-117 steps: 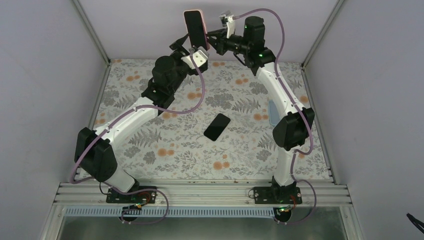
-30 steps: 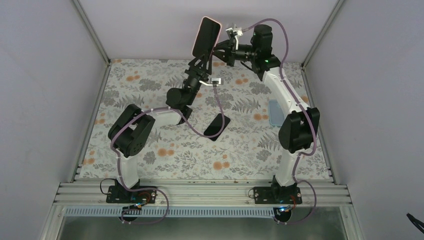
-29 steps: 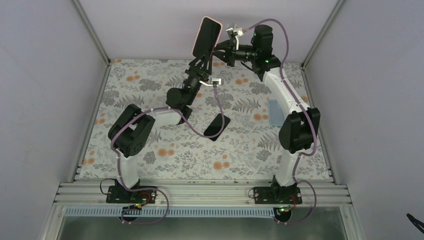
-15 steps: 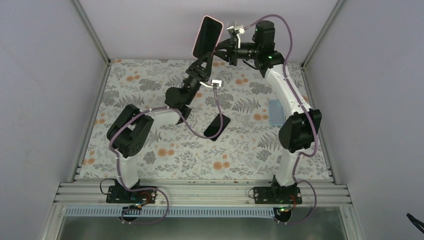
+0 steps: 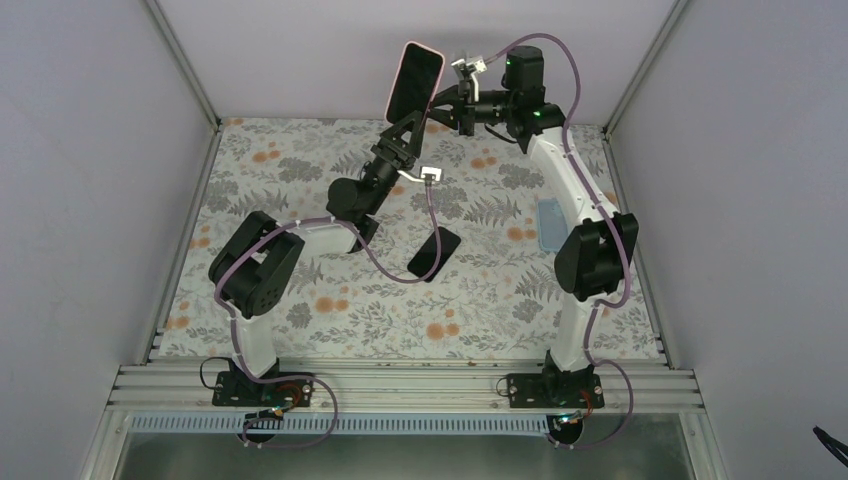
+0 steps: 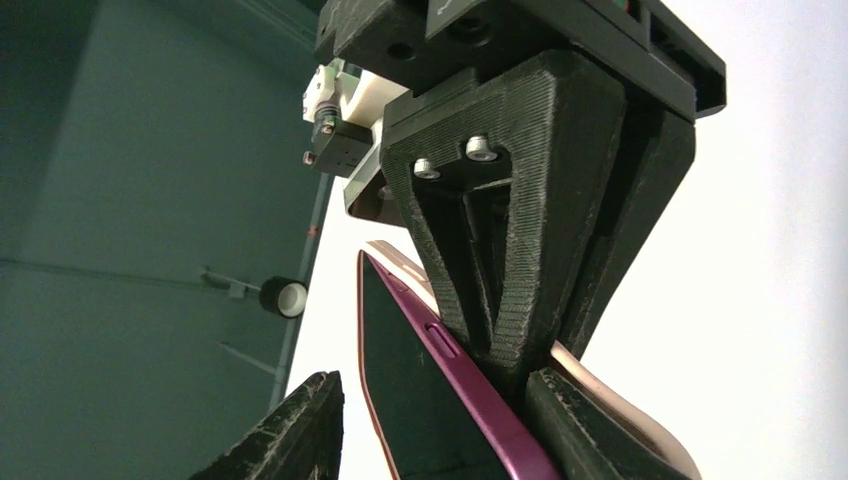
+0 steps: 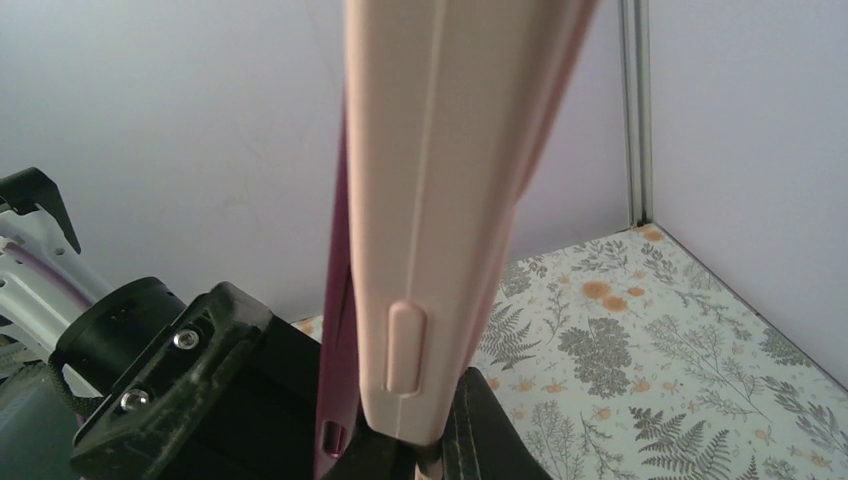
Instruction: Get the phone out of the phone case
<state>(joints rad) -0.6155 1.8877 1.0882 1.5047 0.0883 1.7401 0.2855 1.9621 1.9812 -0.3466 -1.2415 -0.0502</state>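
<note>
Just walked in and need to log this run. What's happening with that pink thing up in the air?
The right arm holds a phone in a pink phone case above the far end of the table. The left gripper is part open around the phone's lower end. The right gripper pinches the case's edge from the side. The wrist views show the phone's magenta edge beside the case, so it looks partly peeled but not out. A black phone lies on the table.

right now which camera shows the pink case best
Right wrist: the pink case fills the frame edge-on, its side button clear, with the magenta phone edge beside it. Left wrist shows only slivers of case behind the phone. Top external shows it small and raised, just a pink rim.
</note>
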